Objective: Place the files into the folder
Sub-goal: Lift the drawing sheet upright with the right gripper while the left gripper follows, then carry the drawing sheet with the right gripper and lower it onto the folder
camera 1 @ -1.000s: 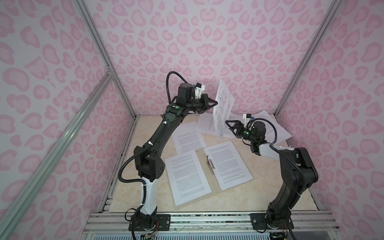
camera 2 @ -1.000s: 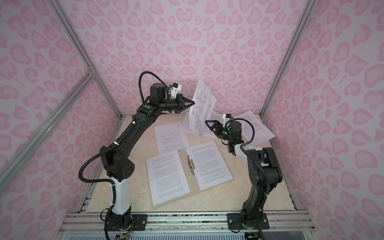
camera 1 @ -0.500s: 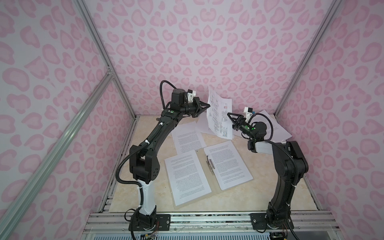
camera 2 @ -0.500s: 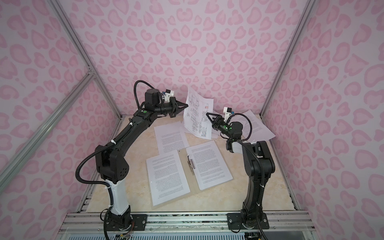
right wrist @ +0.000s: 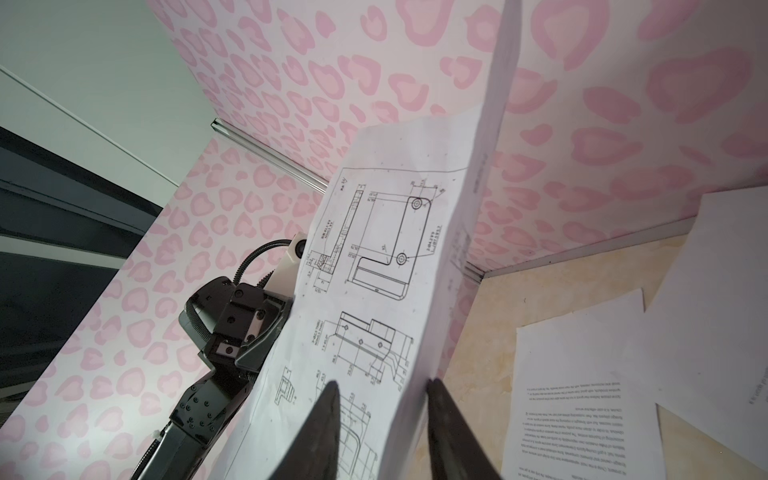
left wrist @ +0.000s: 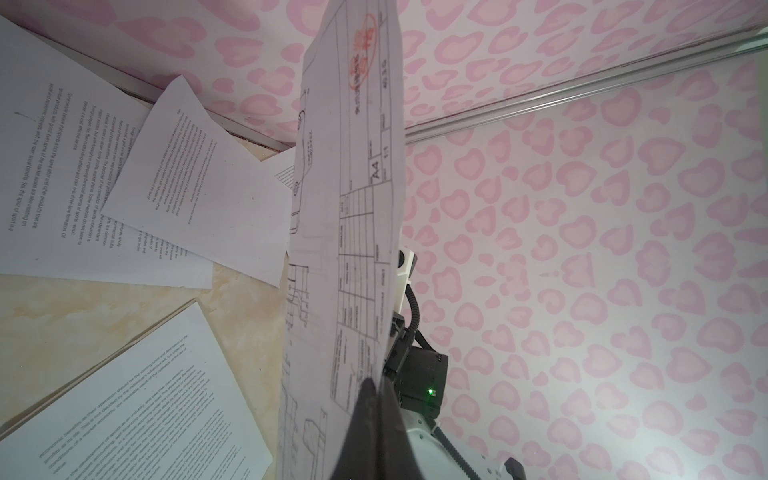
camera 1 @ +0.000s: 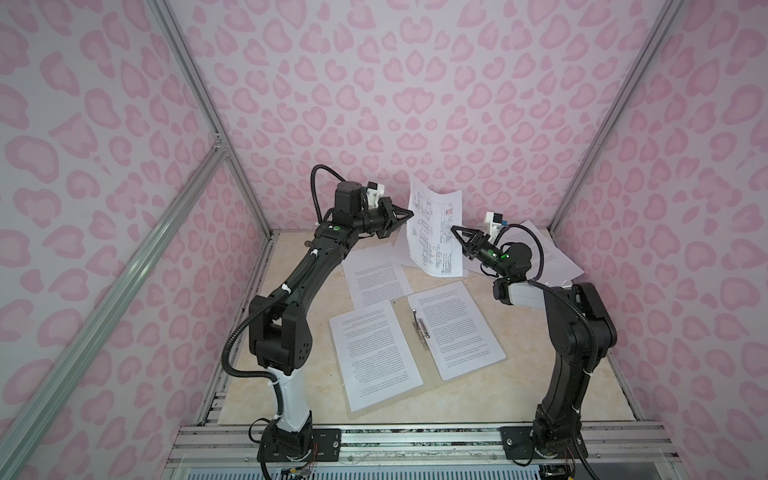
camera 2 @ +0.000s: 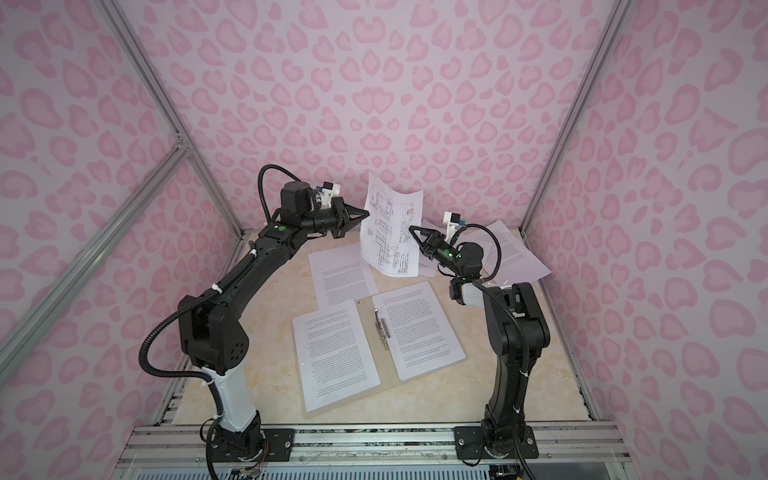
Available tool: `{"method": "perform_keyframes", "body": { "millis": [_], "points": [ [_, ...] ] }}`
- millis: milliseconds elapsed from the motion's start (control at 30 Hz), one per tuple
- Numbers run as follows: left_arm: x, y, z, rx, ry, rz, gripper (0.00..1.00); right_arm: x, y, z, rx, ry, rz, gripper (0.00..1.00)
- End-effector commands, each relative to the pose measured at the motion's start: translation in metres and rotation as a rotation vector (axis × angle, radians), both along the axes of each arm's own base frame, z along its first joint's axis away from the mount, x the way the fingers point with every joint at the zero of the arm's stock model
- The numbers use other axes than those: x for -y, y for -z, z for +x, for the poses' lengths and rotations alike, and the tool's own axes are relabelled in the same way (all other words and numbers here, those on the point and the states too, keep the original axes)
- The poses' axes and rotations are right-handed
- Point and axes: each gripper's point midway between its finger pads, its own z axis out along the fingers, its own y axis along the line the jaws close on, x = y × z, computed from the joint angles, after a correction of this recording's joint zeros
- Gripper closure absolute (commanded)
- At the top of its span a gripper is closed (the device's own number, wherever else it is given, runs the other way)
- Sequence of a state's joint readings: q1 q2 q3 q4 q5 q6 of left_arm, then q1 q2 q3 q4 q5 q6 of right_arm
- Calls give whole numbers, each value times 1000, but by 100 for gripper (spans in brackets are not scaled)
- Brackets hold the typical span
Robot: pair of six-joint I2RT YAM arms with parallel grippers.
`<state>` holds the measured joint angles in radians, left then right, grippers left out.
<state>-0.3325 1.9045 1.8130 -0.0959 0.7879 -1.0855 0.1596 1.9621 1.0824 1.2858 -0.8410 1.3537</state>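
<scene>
In both top views the drawing sheet [camera 1: 436, 228] is held upright above the table [camera 1: 523, 374], beyond the folder [camera 1: 408, 320], between the left gripper [camera 1: 409, 215] and the right gripper [camera 1: 454, 228]. In the left wrist view the left gripper [left wrist: 372, 380] is seen clamped on the drawing sheet's [left wrist: 345, 208] edge. In the right wrist view the right gripper [right wrist: 380, 386] is seen with fingers parted astride the opposite edge.

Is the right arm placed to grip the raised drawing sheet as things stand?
Probably yes: the right gripper straddles the edge of the drawing sheet opposite the left gripper, jaws apart, nothing blocking.
</scene>
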Motion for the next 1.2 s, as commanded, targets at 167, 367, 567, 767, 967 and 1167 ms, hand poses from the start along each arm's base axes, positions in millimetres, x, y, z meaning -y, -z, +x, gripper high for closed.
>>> {"method": "perform_keyframes", "body": {
  "millis": [167,367,567,767,967,1167],
  "points": [
    [-25,-9,-29,119,-23,68,89,-21,8,-7,-18,-48,-130,99],
    [-94,48,-65,123,-169,340,42,-18,24,-32,-67,-118,-355,100],
    [-150,121,-113,2,-186,544,33,-2,93,-78,-275,-365,-645,100],
    [-148,164,-152,-87,-102,541,33,34,127,-99,-396,-352,-823,100],
    [-138,175,-177,-69,-43,574,31,54,138,-110,-451,-293,-967,100],
    [-132,163,-186,-20,-28,581,30,55,160,-117,-482,-246,-978,100]
  ]
}}
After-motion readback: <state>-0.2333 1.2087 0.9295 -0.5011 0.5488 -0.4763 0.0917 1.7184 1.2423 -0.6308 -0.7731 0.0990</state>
